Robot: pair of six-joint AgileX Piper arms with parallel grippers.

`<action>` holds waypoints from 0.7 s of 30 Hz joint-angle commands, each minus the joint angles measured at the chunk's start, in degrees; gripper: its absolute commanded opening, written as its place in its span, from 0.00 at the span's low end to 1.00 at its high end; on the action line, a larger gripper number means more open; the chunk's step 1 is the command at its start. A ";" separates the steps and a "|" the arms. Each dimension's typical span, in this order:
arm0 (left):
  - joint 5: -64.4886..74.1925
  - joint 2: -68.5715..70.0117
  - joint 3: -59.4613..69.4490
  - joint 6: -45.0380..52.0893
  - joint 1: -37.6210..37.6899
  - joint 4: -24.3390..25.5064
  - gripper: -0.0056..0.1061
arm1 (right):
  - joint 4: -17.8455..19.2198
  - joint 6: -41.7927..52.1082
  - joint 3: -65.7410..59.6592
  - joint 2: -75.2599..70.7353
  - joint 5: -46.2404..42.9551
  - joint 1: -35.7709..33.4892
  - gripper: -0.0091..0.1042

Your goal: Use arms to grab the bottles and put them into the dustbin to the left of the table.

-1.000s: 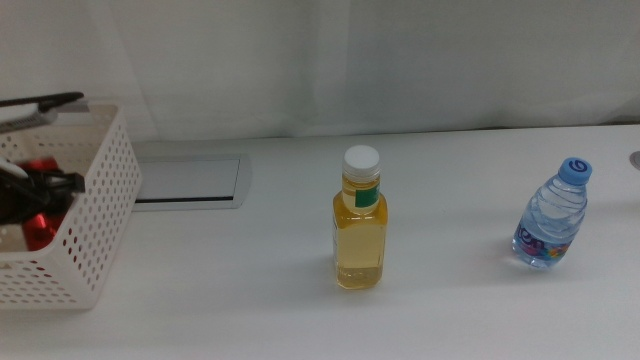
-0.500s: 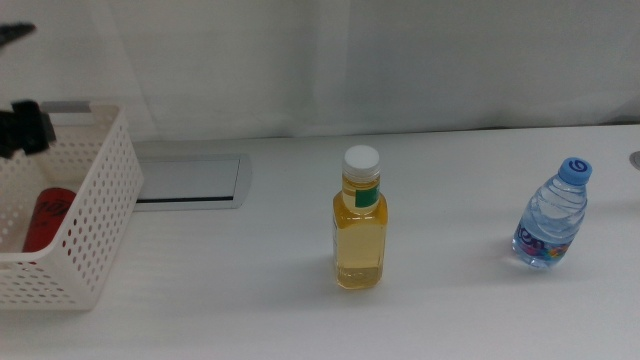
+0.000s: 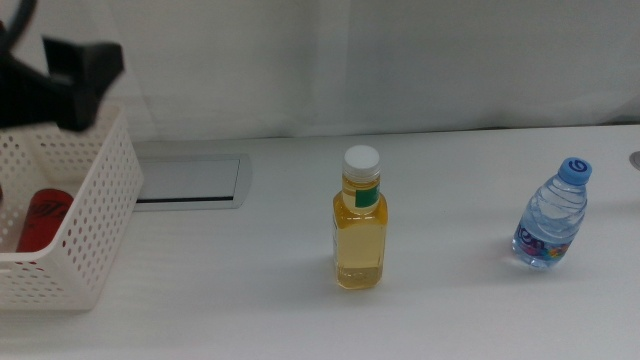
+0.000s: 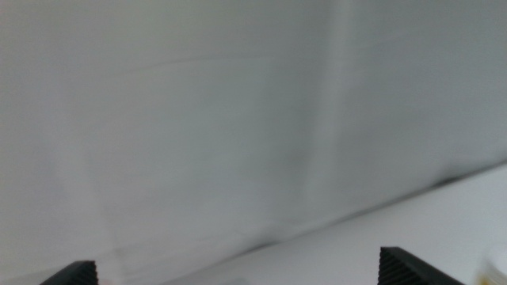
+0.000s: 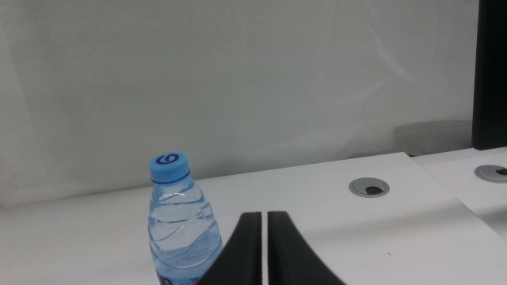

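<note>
The red can (image 3: 40,215) lies inside the white perforated dustbin (image 3: 95,230) at the table's left edge. My left gripper (image 3: 60,75) hangs above the dustbin's back rim. In the left wrist view (image 4: 238,267) its jaws stand wide apart and empty, facing the white backdrop. The yellow-liquid bottle (image 3: 360,235) stands upright mid-table. The blue-capped water bottle (image 3: 552,220) stands at the right, and also shows in the right wrist view (image 5: 181,229). My right gripper (image 5: 264,237) is shut and empty, just beside that bottle and out of the middle view.
A flat grey panel (image 3: 190,182) is set into the white table (image 3: 250,310) just right of the dustbin. A round cable grommet (image 5: 369,187) sits in the tabletop beyond the water bottle, and a dark upright edge (image 5: 493,75) stands at the far right.
My left gripper has risen out of the dustbin, leaving the red can lying inside, and now sits higher above the rim. The two standing bottles have not moved.
</note>
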State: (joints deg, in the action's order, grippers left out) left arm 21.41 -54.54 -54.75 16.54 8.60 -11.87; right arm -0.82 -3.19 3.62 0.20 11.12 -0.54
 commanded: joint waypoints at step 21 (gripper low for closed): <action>-43.48 5.01 43.57 -3.26 27.82 -0.66 0.88 | -1.32 0.20 -0.32 -1.34 -0.30 -0.03 0.06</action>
State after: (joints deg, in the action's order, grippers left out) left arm -17.92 -46.99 -11.69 14.71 34.90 -11.87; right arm -2.10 -3.19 3.62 0.20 11.12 -0.54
